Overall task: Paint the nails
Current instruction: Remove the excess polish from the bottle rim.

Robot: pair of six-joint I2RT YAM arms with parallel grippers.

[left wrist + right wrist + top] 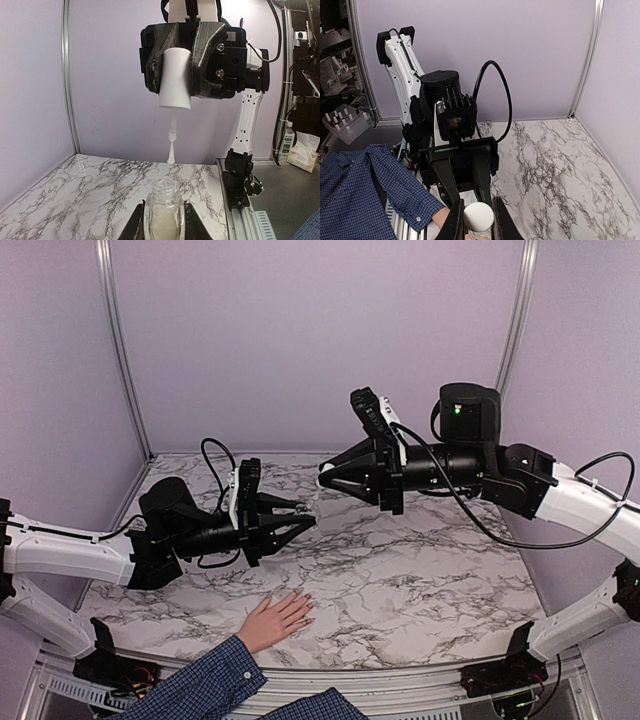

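Note:
A light-skinned hand (274,619) with a blue plaid sleeve (200,683) lies flat on the marble table near the front edge; its nails are too small to make out. My left gripper (303,519) is shut on an open clear nail polish bottle (164,210), held above the table. My right gripper (326,476) is shut on the white brush cap (175,79), its thin brush (171,145) hanging just above the bottle's mouth. The cap also shows between my right fingers (478,216). Both grippers are behind and above the hand.
The marble tabletop (430,570) is enclosed by lilac walls with metal corner posts (120,350). Black cables loop from both arms. In the right wrist view the sleeve (365,185) fills the lower left, and the left arm stands straight ahead.

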